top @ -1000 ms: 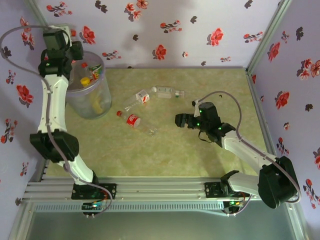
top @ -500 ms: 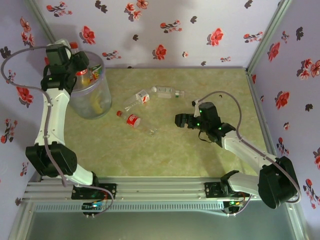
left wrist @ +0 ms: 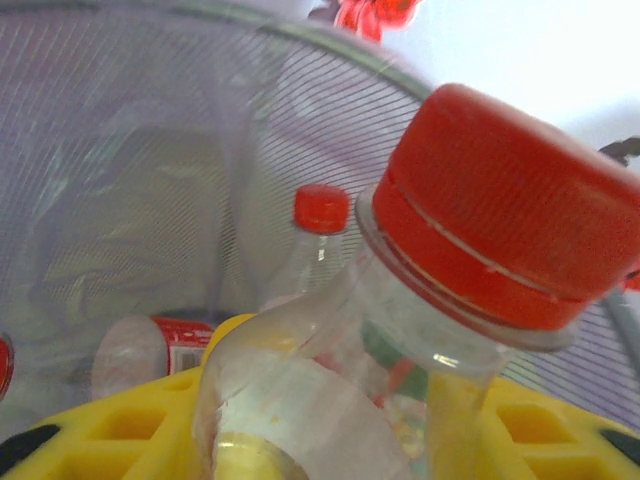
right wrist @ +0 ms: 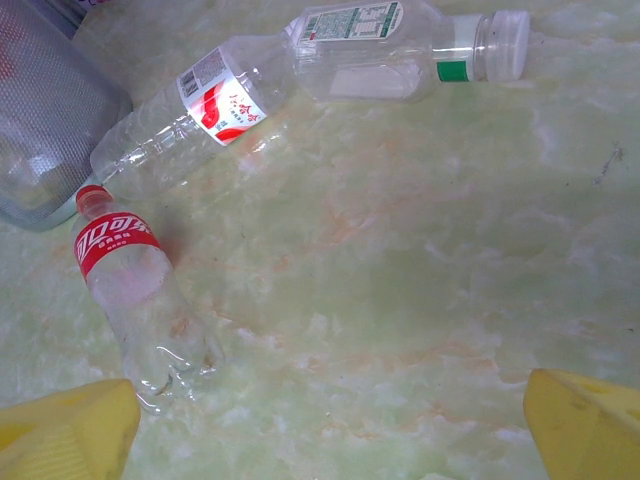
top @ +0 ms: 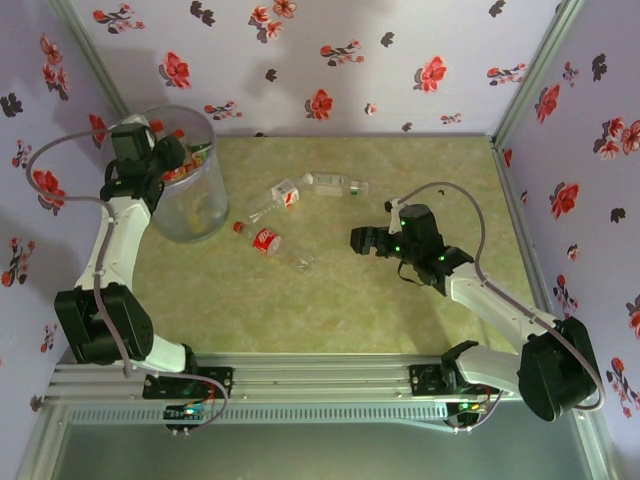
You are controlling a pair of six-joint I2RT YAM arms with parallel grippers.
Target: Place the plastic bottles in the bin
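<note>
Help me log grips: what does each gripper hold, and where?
Left gripper holds a red-capped clear bottle by its body, below the shoulder; right gripper open, empty.

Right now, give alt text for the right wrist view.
A clear plastic bottle with a red cap, another with a red-and-white label and a third with a white cap lie on a pale green table. The translucent grey bin stands upper left; the open right gripper shows yellow fingertips below.

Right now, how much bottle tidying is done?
Some bottles already lie in the bin. The left claw holds a red-capped bottle over it. Left on the table: a red-label bottle, a white-label bottle, a white-capped bottle, near the open right claw.
</note>
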